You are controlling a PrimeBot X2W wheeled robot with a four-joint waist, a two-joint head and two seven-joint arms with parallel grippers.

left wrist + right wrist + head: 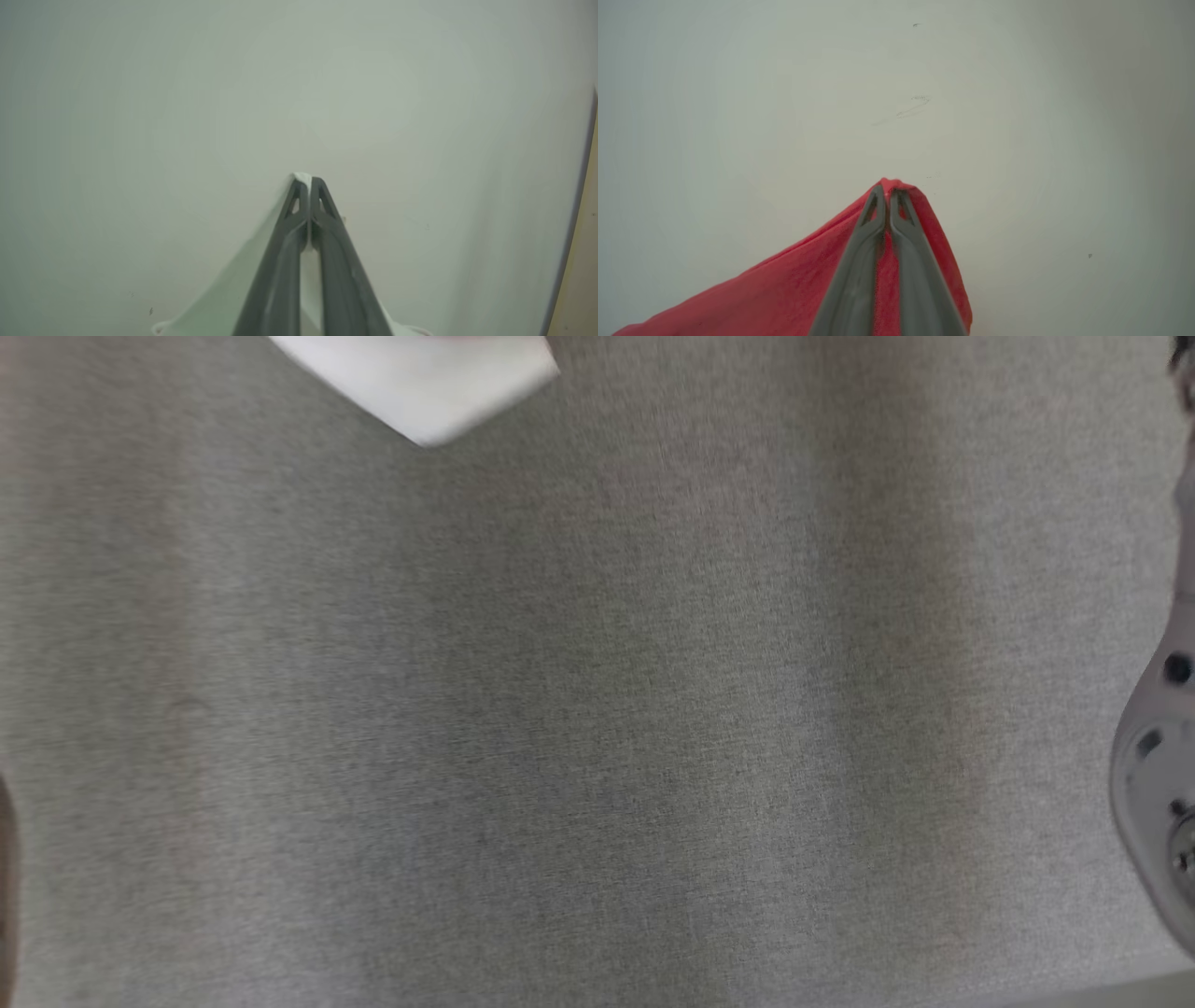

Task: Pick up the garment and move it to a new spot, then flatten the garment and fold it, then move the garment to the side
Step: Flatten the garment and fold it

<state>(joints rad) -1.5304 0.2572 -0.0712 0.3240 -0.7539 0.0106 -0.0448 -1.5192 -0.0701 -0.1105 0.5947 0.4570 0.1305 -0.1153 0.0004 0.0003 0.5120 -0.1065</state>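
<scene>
In the left wrist view my left gripper (pixel 304 181) is shut, and a white fabric edge (pixel 219 303) is pinched between its dark fingers and drapes down to the left. In the right wrist view my right gripper (pixel 888 187) is shut on a peak of red garment fabric (pixel 761 294), which hangs down and left from the fingertips. Both grippers point at a pale, bare surface (pixel 896 93). Whether the white and the red cloth are one garment I cannot tell.
The head view is blurred and looks onto a grey woven surface (pixel 560 709). A white sheet-like corner (pixel 420 383) juts in at the top edge. A pale robot arm link (pixel 1158 784) shows at the right edge. A tan strip (pixel 584 233) borders the left wrist view.
</scene>
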